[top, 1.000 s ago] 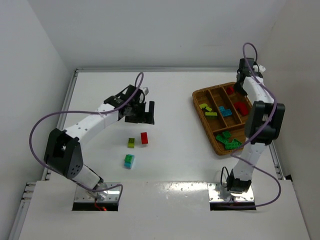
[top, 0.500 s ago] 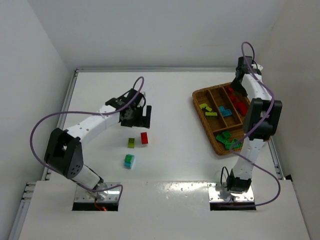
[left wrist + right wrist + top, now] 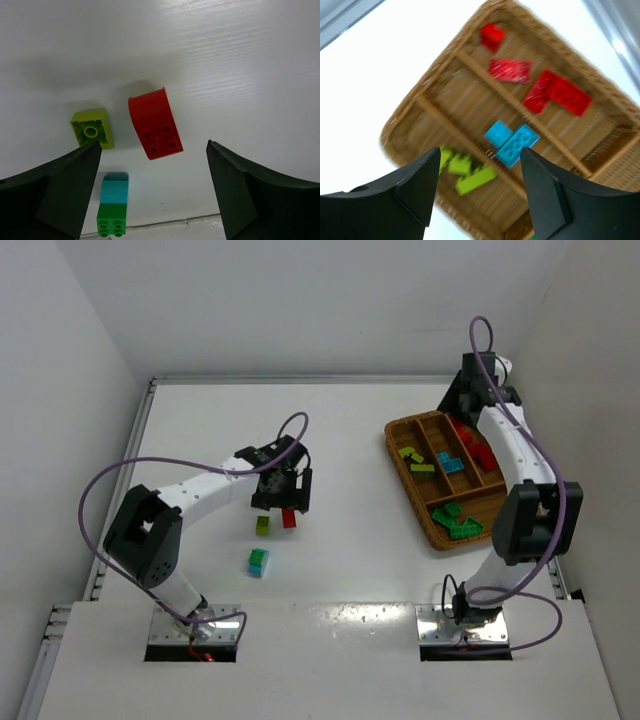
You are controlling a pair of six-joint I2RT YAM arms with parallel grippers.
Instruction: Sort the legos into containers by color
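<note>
The right wrist view is blurred (weave and studs smeared), and the wicker tray (image 3: 465, 95) runs off its right and bottom edges. From above, the left fingers (image 3: 303, 492) partly cover the red brick (image 3: 289, 519).
</note>
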